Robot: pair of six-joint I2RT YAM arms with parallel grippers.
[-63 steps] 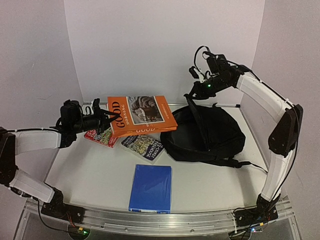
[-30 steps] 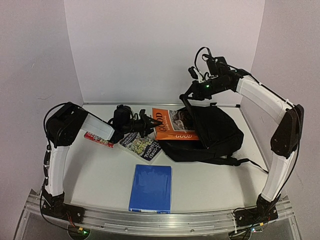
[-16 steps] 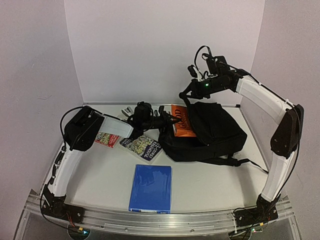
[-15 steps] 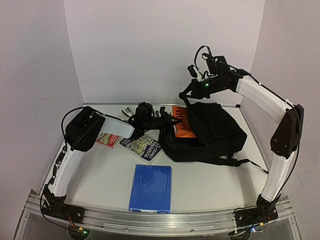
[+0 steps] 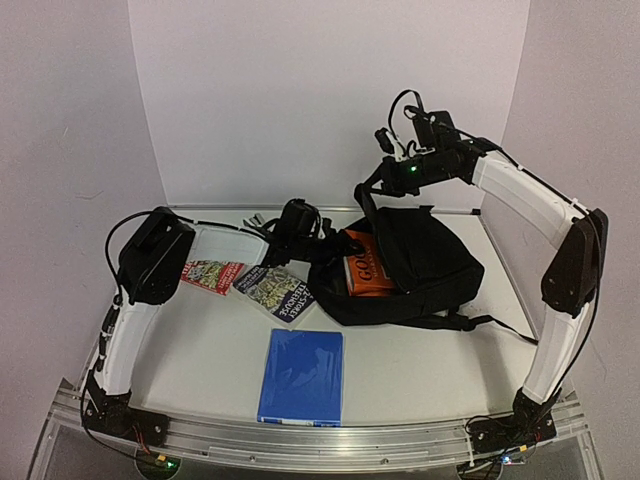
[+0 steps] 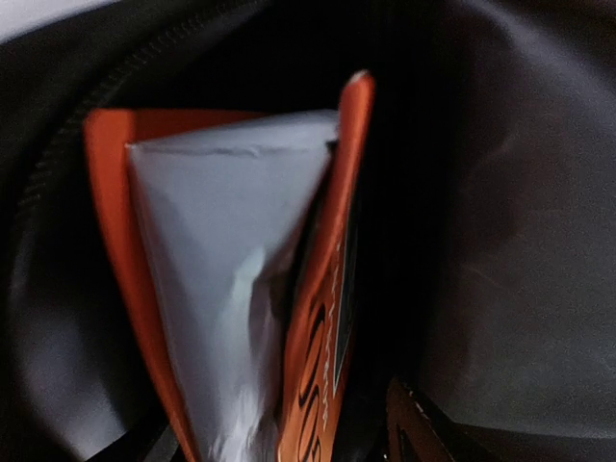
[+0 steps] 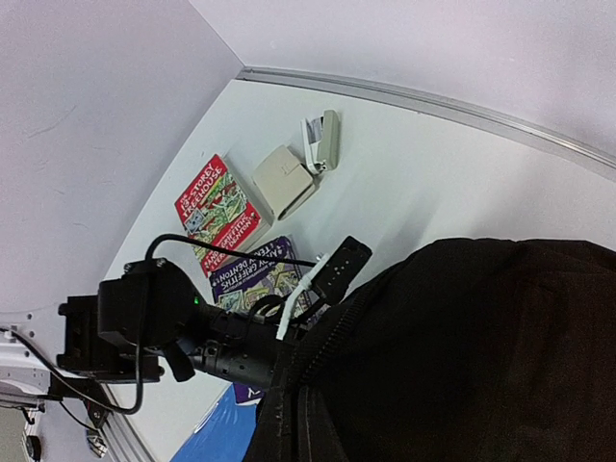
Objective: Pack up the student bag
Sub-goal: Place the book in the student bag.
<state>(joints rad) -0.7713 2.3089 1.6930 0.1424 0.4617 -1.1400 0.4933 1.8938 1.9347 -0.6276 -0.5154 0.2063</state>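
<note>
The student bag (image 5: 430, 262) lies at the right back of the table, black and soft, with its mouth facing left. My right gripper (image 5: 378, 190) is shut on the bag's upper edge and holds it lifted; black fabric (image 7: 481, 356) covers the lower right of its wrist view. An orange book (image 5: 365, 265) stands tilted in the bag's mouth. My left gripper (image 5: 322, 252) reaches into the mouth. In the left wrist view the orange book (image 6: 318, 318) sits between my fingertips (image 6: 412, 433), its white pages fanned, with grey lining (image 6: 520, 241) around it.
A red book (image 5: 212, 275) and a purple book (image 5: 280, 290) lie left of the bag, under my left arm. A blue book (image 5: 302, 375) lies near the front edge. A small beige box (image 7: 284, 180) and a stapler-like thing (image 7: 325, 140) sit by the back wall.
My left gripper has carried the orange book rightward from the left of the table into the bag's mouth, and it now sits lower and deeper. My right gripper has kept holding the bag's edge up.
</note>
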